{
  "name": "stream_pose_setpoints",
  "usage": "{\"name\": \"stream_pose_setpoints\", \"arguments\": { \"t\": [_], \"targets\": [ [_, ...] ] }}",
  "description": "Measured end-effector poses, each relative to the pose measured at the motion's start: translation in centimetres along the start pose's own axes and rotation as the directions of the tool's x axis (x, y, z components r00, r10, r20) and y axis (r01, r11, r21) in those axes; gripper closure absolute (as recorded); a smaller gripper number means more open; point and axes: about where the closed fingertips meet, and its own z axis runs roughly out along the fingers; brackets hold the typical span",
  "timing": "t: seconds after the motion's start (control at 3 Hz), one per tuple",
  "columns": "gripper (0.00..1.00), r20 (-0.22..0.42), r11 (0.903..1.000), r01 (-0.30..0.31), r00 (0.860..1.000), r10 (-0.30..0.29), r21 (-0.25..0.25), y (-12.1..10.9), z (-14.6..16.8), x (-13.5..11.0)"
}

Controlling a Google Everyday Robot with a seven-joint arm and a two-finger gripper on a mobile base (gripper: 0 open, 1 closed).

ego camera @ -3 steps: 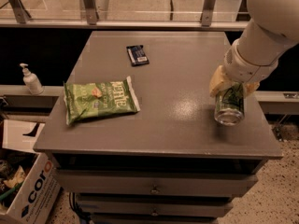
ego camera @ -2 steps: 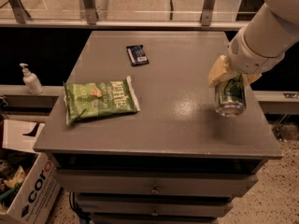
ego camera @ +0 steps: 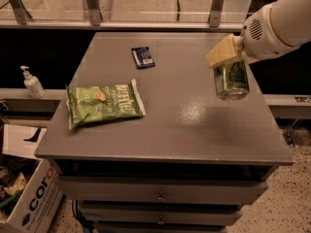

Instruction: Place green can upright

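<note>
The green can [ego camera: 231, 79] hangs roughly upright, silver bottom rim facing me, above the right side of the grey cabinet top [ego camera: 184, 120]. It is lifted off the surface. My gripper [ego camera: 226, 57] comes in from the upper right on a white arm [ego camera: 282, 25] and is shut on the can's upper end; its pale yellowish fingers [ego camera: 219, 55] cover the can's top.
A flat green chip bag [ego camera: 103, 102] lies on the left of the cabinet top. A small dark blue packet [ego camera: 143, 57] lies near the back centre. A soap dispenser [ego camera: 32, 82] stands on a ledge at left. A cardboard box [ego camera: 26, 198] sits on the floor at lower left.
The arm has drawn up and slightly to the left with the can in it. The can has risen off the cabinet top.
</note>
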Motion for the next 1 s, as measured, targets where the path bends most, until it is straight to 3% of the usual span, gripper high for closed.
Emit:
{"name": "stream_pose_setpoints", "arguments": {
  "t": [0.33, 0.67, 1.0],
  "targets": [
    [1.00, 0.015, 0.9968, 0.071, 0.997, -0.070, -0.036, 0.92, -0.24, -0.16],
    [1.00, 0.014, 0.9968, 0.073, 0.997, -0.072, -0.033, 0.87, -0.20, -0.16],
    [1.00, 0.072, 0.9968, 0.057, 0.996, -0.053, -0.056, 0.73, 0.04, -0.35]
  ]
}}
